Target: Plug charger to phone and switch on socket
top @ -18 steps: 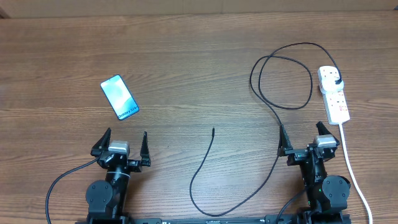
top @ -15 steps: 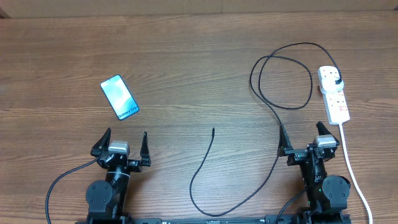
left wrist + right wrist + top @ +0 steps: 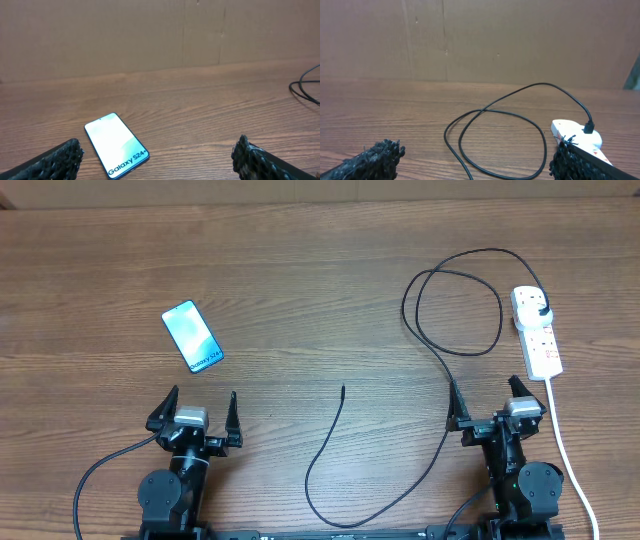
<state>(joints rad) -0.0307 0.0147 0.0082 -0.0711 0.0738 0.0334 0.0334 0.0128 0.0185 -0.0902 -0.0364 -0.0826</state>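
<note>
The phone [image 3: 192, 336] lies flat at the left of the table with its light blue screen up; in the left wrist view the phone [image 3: 116, 144] sits just ahead of my fingers, a little to the left. My left gripper [image 3: 201, 396] [image 3: 159, 148] is open and empty behind it. The charger [image 3: 403, 305] loops across the right side, with its free tip [image 3: 343, 389] at mid-table and its black plug [image 3: 541, 310] [image 3: 590, 127] seated in the socket [image 3: 538, 335] [image 3: 572, 131]. My right gripper [image 3: 482, 388] [image 3: 475, 150] is open and empty, just short of the charger's loop [image 3: 540, 84].
The socket's white cord [image 3: 565, 450] runs down the right edge past my right arm. A cardboard wall [image 3: 150, 35] stands along the far side of the wooden table [image 3: 300, 270].
</note>
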